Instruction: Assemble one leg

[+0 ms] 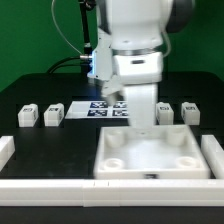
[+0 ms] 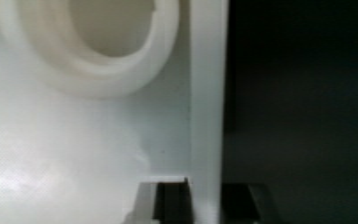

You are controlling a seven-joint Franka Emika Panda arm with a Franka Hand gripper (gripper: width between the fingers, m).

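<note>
Gripper [image 1: 143, 118] low astride the far wall of the tray [image 1: 150, 165], fingers [image 2: 160, 203] narrow on either side, clamped or not unclear; nearest leg [image 1: 165, 113] stands free just beside it, toward the exterior view's right.

I take the tray [image 1: 120, 168] for smooth white plastic with a soft sheen, its socket [image 2: 108, 62] rim too. The legs [image 1: 52, 115] look the same plastic to me. My counter [image 1: 60, 145] is a dull, matt black.

setting: robotics lab bench | evidence: black table [image 1: 40, 92], tagged marker board [image 1: 101, 108], green backdrop [image 1: 30, 40], robot arm [image 1: 135, 30]
</note>
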